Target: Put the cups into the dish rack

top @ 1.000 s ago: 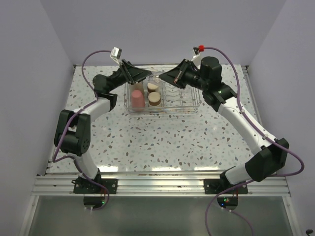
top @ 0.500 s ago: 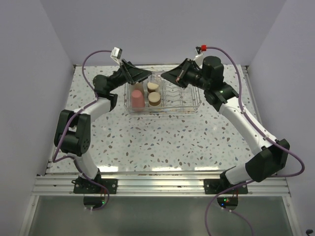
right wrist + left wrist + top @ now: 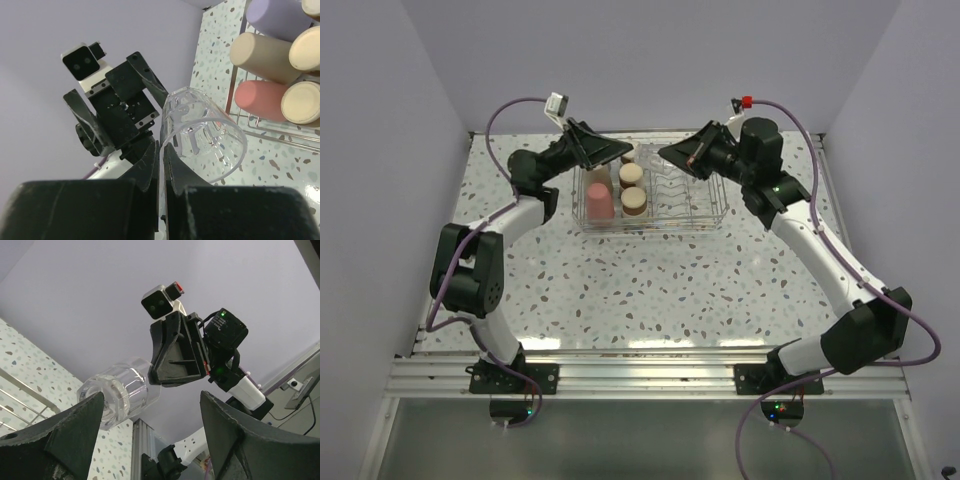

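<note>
Easing right end effector (image 3: 161,150) back from the left one, pinching the clear cup (image 3: 205,145), with left end effector (image 3: 150,407) spread, so loading still pending.

Speckled white table (image 3: 670,290), clear cup (image 3: 205,135), red cup (image 3: 599,202)

Place: robot test cell in a lab.
Table (image 3: 650,285): speckled terrazzo-pattern top, taken as landmark.
Around the table: plain pale lavender panels (image 3: 650,60) on left, far and right sides, boxing it in.
Near edge of the table: aluminium rail (image 3: 650,372) carrying two bolted arm bases (image 3: 510,378).
Above the table: purple cables (image 3: 510,108) looping to a wrist camera (image 3: 557,104).
</note>
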